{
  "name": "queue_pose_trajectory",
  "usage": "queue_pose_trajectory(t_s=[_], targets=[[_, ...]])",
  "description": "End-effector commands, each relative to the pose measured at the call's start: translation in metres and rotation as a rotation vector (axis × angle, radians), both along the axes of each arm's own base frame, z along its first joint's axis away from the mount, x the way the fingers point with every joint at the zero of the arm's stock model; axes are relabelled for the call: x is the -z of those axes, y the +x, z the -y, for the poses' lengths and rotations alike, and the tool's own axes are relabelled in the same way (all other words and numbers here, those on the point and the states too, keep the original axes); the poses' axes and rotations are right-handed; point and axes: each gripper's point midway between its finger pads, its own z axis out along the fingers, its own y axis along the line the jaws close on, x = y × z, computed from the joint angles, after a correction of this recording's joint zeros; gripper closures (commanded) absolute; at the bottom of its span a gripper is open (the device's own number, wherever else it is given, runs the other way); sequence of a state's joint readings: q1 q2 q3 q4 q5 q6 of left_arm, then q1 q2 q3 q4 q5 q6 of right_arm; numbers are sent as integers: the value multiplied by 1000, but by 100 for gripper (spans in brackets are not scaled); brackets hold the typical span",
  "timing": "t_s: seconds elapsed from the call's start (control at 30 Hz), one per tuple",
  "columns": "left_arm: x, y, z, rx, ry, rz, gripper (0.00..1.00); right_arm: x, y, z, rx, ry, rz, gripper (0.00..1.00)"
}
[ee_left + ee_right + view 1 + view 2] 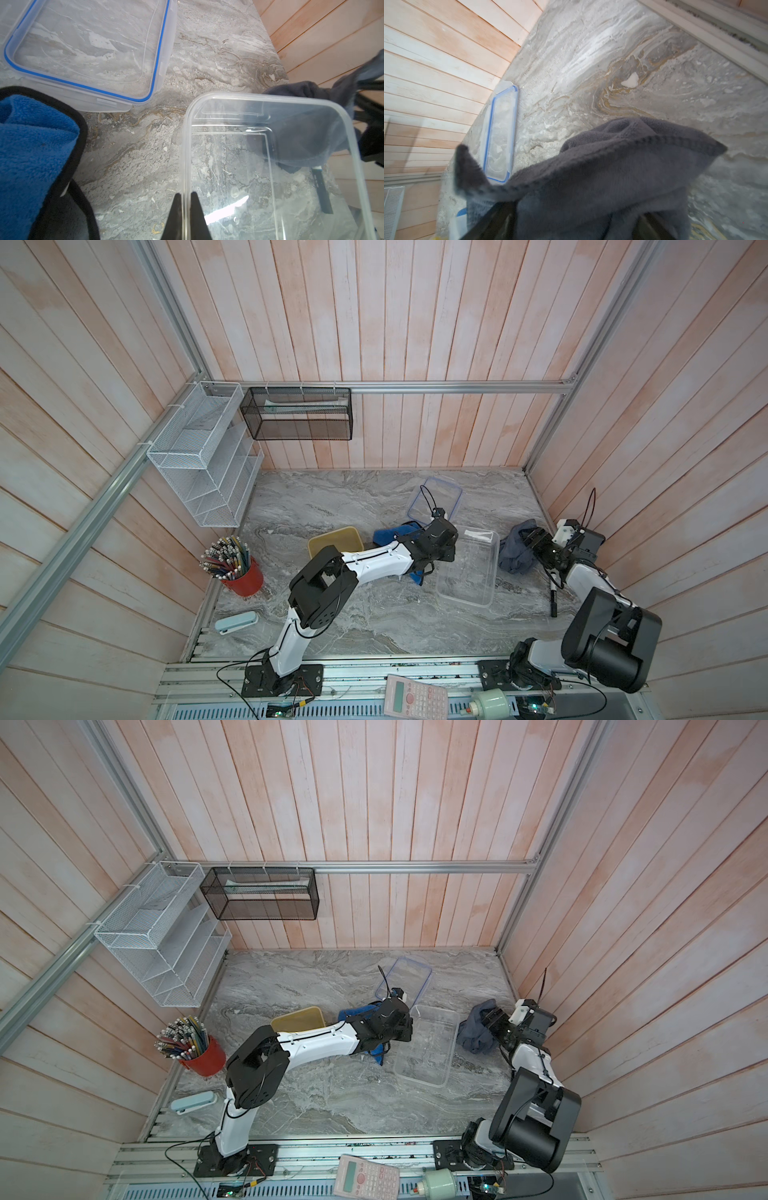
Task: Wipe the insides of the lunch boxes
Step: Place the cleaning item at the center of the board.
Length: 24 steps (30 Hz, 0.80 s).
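Note:
The clear lunch box [467, 572] [428, 1052] stands open right of centre. My left gripper [446, 553] [186, 207] is shut on its left wall [185, 145], one finger inside and one outside. The small yellow lunch box [334, 541] [297, 1020] sits left of it, partly hidden behind my left arm. A grey cloth [515, 551] [612, 166] lies bunched just right of the clear box. My right gripper [525, 540] [571, 224] is open, jaws wide apart with the cloth draped loosely between them.
The blue-rimmed clear lid [436, 499] [83, 41] lies behind the boxes. A blue cloth [392, 533] [31, 145] is under my left wrist. A black marker [552, 601] lies by the right arm. A red pencil cup [243, 578] and pale blue case [237, 622] stand left.

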<state>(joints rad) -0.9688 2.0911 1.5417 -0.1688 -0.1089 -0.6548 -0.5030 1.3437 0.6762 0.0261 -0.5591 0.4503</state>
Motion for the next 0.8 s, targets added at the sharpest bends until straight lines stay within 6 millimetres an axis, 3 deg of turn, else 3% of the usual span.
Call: queue_pose_trajectory(t_s=[0.0, 0.2, 0.53, 0.77], targets=[[-7, 4, 10, 11, -25, 9, 100, -29, 4, 5, -3, -52, 51, 16], [-8, 4, 10, 11, -27, 10, 100, -50, 1, 9, 20, -99, 75, 2], [-7, 3, 8, 12, -26, 7, 100, -51, 0, 10, 23, -113, 50, 1], [-11, 3, 8, 10, -30, 15, 100, -48, 8, -5, -16, -113, 38, 1]])
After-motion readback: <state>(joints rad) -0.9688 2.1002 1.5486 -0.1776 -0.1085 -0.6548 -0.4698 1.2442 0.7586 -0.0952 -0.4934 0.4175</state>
